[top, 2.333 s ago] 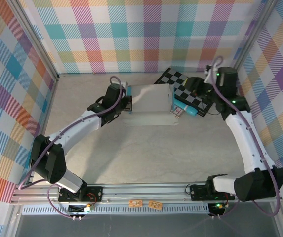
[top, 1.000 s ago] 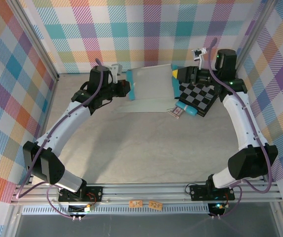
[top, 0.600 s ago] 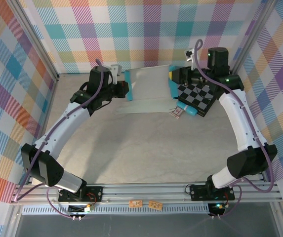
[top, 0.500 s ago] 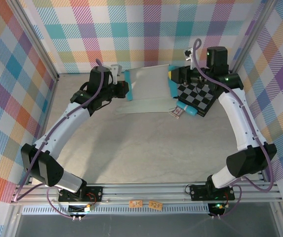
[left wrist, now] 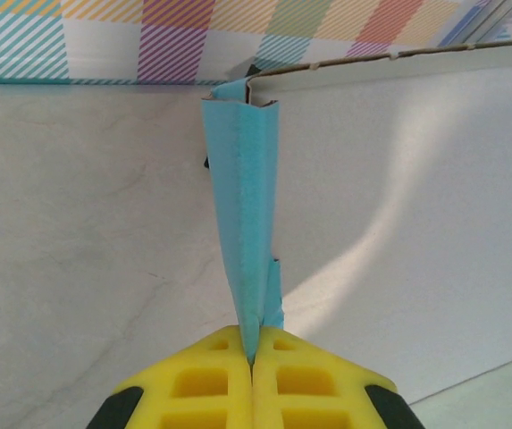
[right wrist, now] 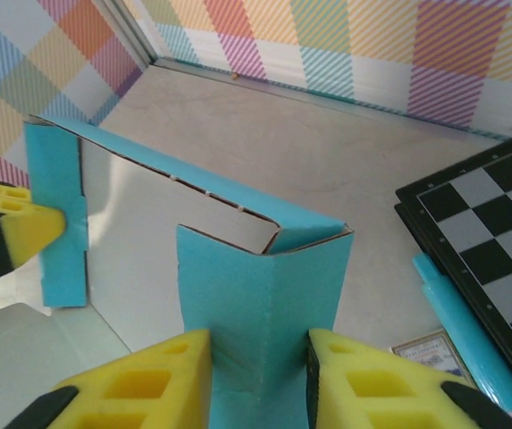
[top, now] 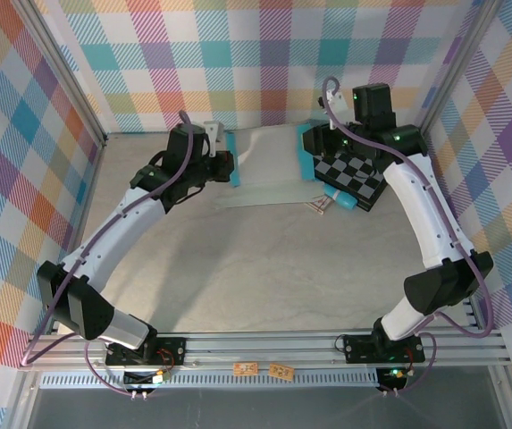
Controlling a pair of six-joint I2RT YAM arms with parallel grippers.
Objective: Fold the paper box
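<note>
Plaid walls (top: 264, 54) in pastel checks close round a pale marbled tabletop (top: 264, 268). At its 12 o'clock end, near the back wall, we see the paper box (top: 269, 163), an unfolded sheet with its grey-white inner side facing up and its teal flaps raised at both ends. The left gripper (top: 230, 166) sits at the sheet's 9 o'clock edge. In the left wrist view its yellow pads are pressed together on a thin upright teal flap. The right gripper (top: 308, 148) is at the 3 o'clock edge. In the right wrist view we find a creased teal flap standing between its pads, which are still part open around it. At 3 o'clock of the sheet lies a black-and-grey checkerboard (top: 356, 172), with a slim teal tube (top: 340, 198) along its near edge.
</note>
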